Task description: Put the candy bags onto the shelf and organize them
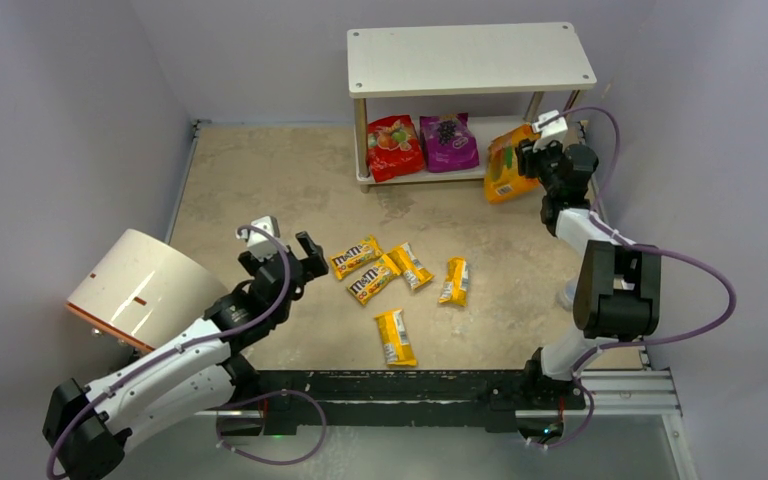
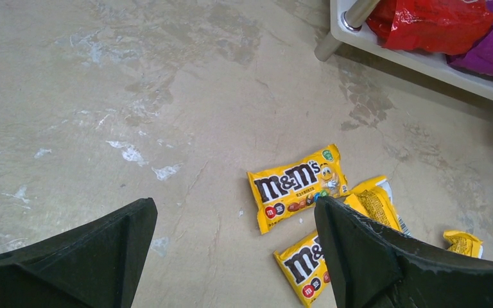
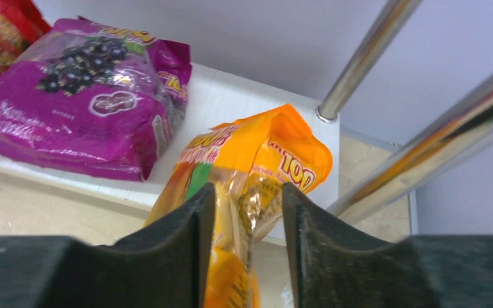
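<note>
— Counting what's shelved, how far along are we?
— Under halfway, I'd say. The red pouch (image 1: 395,147) and purple pouch (image 1: 448,141) lie side by side on the shelf's (image 1: 470,60) lower board. The orange pouch (image 1: 508,165) sits at that board's right end, hanging over the front edge, and the right gripper (image 3: 247,218) is loosening its fingers around the glossy, crinkled film.
— And the yellow packets (image 1: 356,257)?
— All five lie loose on the mottled table (image 1: 260,170) in front of the shelf (a couple overlap). They're flat and slick, with crimped ends. The left gripper (image 2: 234,256) hovers beside them, fingers spread wide and holding nothing. The shelf's smooth white top board carries no bags yet.
</note>
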Action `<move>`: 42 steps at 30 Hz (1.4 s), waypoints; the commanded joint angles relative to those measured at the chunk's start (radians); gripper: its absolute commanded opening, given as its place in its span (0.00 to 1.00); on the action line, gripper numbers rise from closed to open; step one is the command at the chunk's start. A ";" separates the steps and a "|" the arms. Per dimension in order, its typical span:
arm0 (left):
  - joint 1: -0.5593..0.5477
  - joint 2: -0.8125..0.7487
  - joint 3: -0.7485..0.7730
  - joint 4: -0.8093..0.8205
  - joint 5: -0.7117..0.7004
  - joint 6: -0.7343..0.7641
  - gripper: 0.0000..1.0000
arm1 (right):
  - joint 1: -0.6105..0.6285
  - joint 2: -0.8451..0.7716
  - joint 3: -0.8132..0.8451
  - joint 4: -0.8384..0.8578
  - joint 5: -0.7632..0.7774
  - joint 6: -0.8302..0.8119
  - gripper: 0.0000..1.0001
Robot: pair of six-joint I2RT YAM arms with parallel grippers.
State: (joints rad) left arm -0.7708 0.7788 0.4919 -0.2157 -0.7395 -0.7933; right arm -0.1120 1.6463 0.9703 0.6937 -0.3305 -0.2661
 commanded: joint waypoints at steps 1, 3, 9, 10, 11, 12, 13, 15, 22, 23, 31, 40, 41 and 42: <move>0.001 -0.029 0.040 -0.007 -0.014 -0.017 1.00 | 0.000 -0.021 0.002 0.022 0.143 0.112 0.49; 0.001 -0.036 0.039 -0.012 -0.009 -0.020 1.00 | -0.001 -0.027 -0.016 0.020 0.225 0.124 0.49; 0.001 -0.060 0.043 -0.033 0.005 -0.017 1.00 | -0.002 -0.063 -0.010 -0.030 0.337 0.170 0.55; 0.001 -0.064 0.042 -0.035 0.007 -0.020 1.00 | -0.002 -0.068 -0.010 -0.039 0.347 0.184 0.57; 0.001 -0.069 0.040 -0.036 0.010 -0.021 1.00 | -0.002 -0.073 -0.011 -0.050 0.355 0.199 0.60; 0.000 -0.074 0.037 -0.037 0.013 -0.021 1.00 | -0.002 -0.082 -0.014 -0.055 0.373 0.206 0.63; 0.001 -0.077 0.035 -0.039 0.014 -0.024 1.00 | -0.002 -0.098 -0.018 -0.057 0.406 0.211 0.67; 0.001 -0.083 0.034 -0.047 0.015 -0.030 1.00 | -0.002 -0.138 -0.031 -0.089 0.441 0.251 0.84; 0.001 -0.087 0.027 -0.040 0.027 -0.033 1.00 | -0.003 -0.429 -0.162 -0.495 0.596 0.781 0.99; 0.001 -0.087 0.025 -0.037 0.031 -0.031 1.00 | -0.003 -0.472 -0.219 -0.509 0.559 0.838 0.99; 0.001 -0.114 0.020 -0.037 0.055 -0.019 1.00 | -0.057 -0.572 -0.510 -0.399 0.387 1.297 0.98; 0.001 -0.142 0.012 -0.048 0.081 -0.018 1.00 | -0.117 -0.218 -0.497 -0.035 0.272 1.417 0.80; 0.001 -0.143 0.013 -0.054 0.082 -0.022 1.00 | -0.118 -0.181 -0.479 -0.008 0.259 1.424 0.78; 0.000 -0.146 0.013 -0.059 0.083 -0.026 1.00 | -0.118 -0.148 -0.468 0.020 0.254 1.442 0.77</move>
State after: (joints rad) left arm -0.7708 0.6418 0.4934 -0.2714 -0.6754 -0.8185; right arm -0.2241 1.4025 0.4328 0.5335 -0.0132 1.0855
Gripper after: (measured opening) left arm 0.996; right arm 0.790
